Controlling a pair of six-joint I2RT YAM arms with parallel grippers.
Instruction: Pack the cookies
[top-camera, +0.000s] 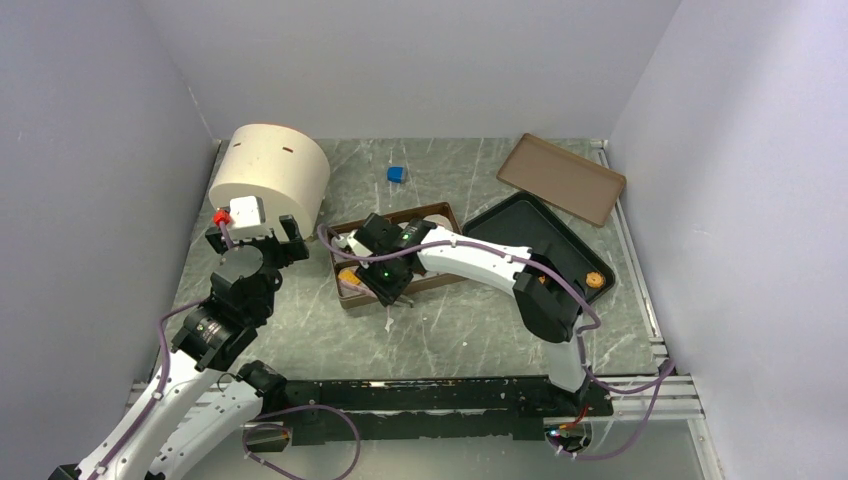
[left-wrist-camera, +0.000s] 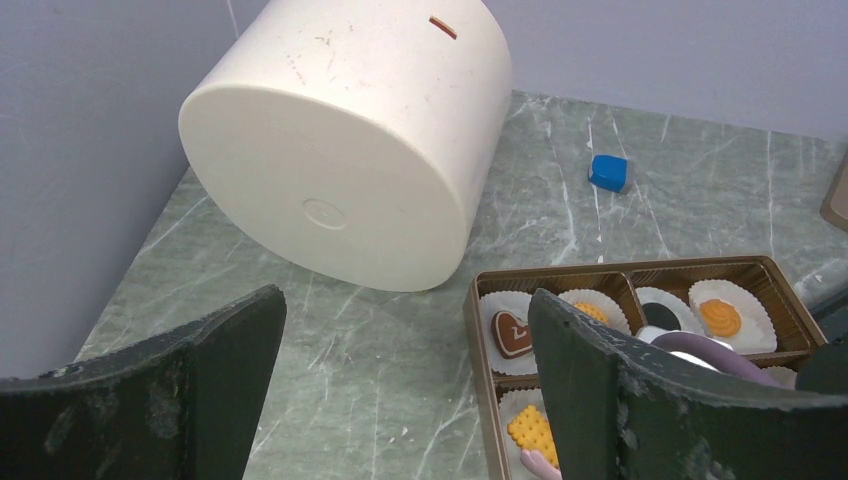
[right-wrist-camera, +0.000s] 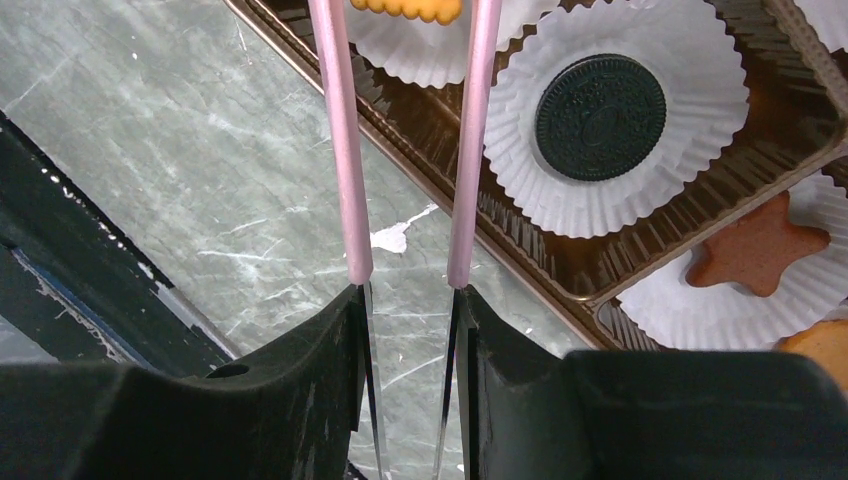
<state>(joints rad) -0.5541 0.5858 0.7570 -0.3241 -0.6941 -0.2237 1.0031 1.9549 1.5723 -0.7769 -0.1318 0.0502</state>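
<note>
On the green marbled table (top-camera: 480, 330), past the cream cylindrical tub (top-camera: 270, 175), the black rectangular tray (top-camera: 525, 215) and the brown compartmented box (left-wrist-camera: 700, 265) lie side by side, the box on the tray's left. My right gripper (right-wrist-camera: 410, 295) hangs over the box's near-left end, clamped on the pink-sleeved metal tongs (right-wrist-camera: 340, 150), whose long axis runs out ahead of my fingers across the box's rim. My left gripper (left-wrist-camera: 405, 300) hovers beside the tub, jaws wide apart and holding nothing. Most cookies sit in white paper cups (right-wrist-camera: 640, 190) inside the box: a black round sandwich cookie (right-wrist-camera: 600, 103), a brown star (right-wrist-camera: 760, 250), a heart (left-wrist-camera: 510, 333). One tong tip lies just beside the orange square cracker (left-wrist-camera: 530, 428); whether it is pinched I cannot tell. A single round orange cookie (top-camera: 594, 281) rests on the tray, well off to my right and nearer the right arm, so I judge the tongs must swing away from the box to fetch it.
</note>
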